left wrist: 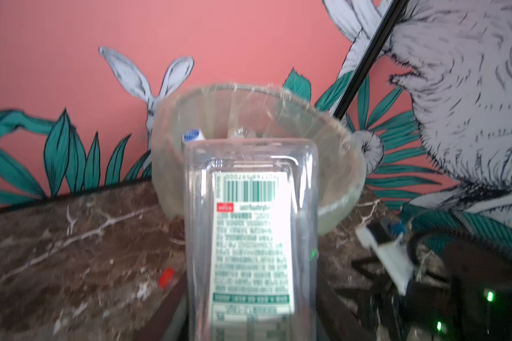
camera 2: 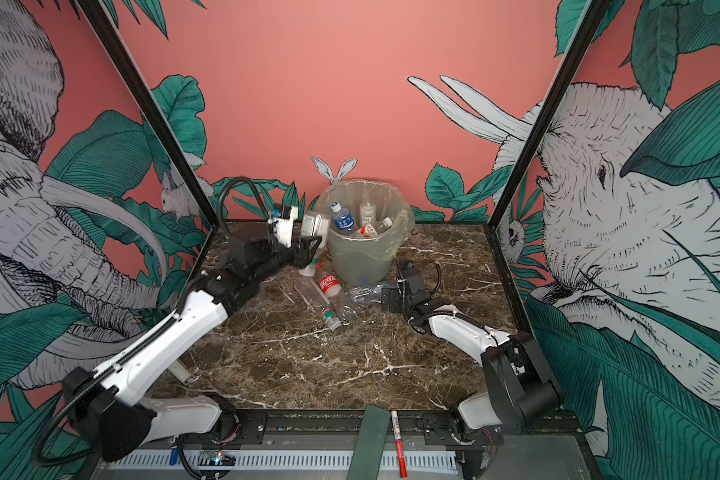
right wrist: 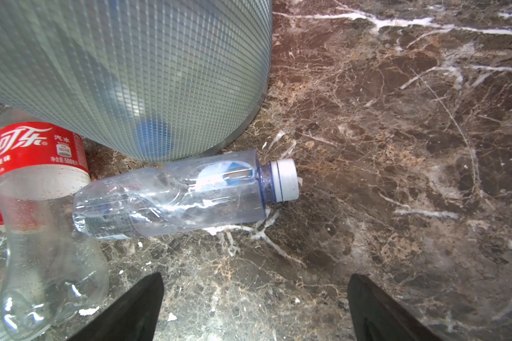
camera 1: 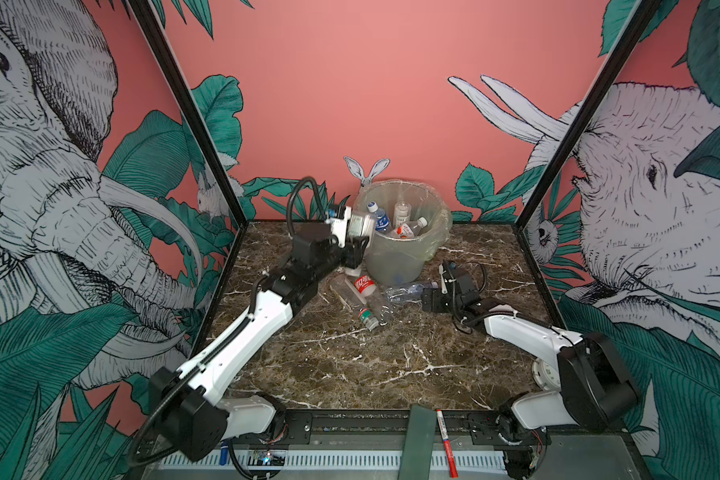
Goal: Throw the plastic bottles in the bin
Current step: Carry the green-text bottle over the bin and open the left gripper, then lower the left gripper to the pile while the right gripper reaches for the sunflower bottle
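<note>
Between left gripper (camera 1: pixel 357 243) jaws: labelled bottle (left wrist: pixel 250 236) clamped, just short of bin (camera 1: pixel 408 257) rim | step: carry-to-drop | next: advance over opening, release | right gripper (right wrist: pixel 254 307): jaws wide, crushed bottle (right wrist: pixel 172 200) lying ahead, beside bin foot

The table (camera 1: pixel 350 365) is brown marble veined white. The bin (right wrist: pixel 130 73) is grey-green with a fine grid. The cola bottle (right wrist: pixel 48 221) is clear, its label red. The pink wall (camera 1: pixel 350 83) bears green leaves.

right claw (right wrist: pixel 256 276) agape, empty | crushed bottle (right wrist: pixel 172 195) against bin (right wrist: pixel 130 68) | red-label bottle (right wrist: pixel 42 206) beside
</note>
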